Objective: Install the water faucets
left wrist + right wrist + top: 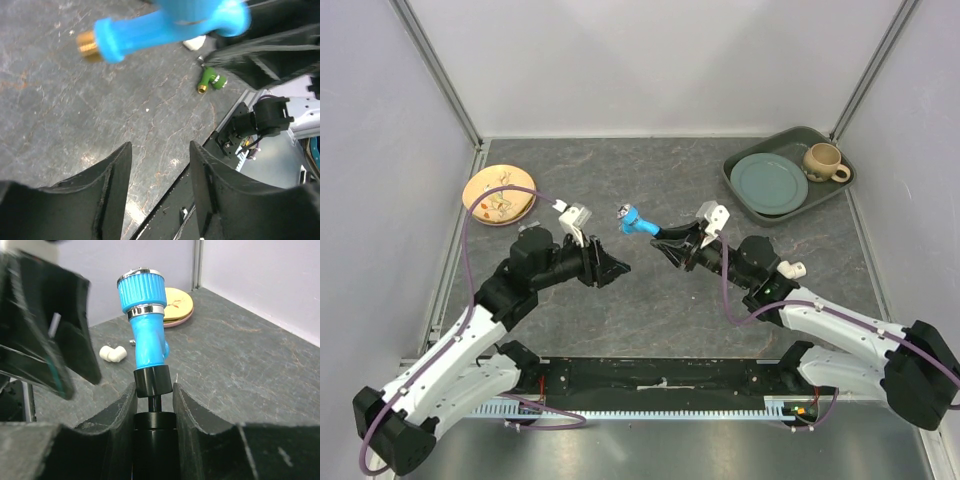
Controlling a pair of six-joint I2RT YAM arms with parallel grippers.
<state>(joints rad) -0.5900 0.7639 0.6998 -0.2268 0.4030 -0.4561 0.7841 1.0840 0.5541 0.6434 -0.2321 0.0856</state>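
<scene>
The blue faucet (638,221) is held above the table by my right gripper (665,238), which is shut on its black end piece (152,382). In the right wrist view the faucet (145,330) points away from the jaws, round knob on top. Its brass tip (87,44) shows in the left wrist view. My left gripper (618,268) is open and empty, just left of the blue faucet and facing it (160,150). The green faucet (210,80) lies on the table near the right arm; the top view hides it.
A white elbow pipe piece (112,353) lies on the table beyond the blue faucet. A yellow plate (499,193) sits at the back left. A green tray (738,185) at the back right holds a plate and a mug (823,161). A black rail (660,378) runs along the near edge.
</scene>
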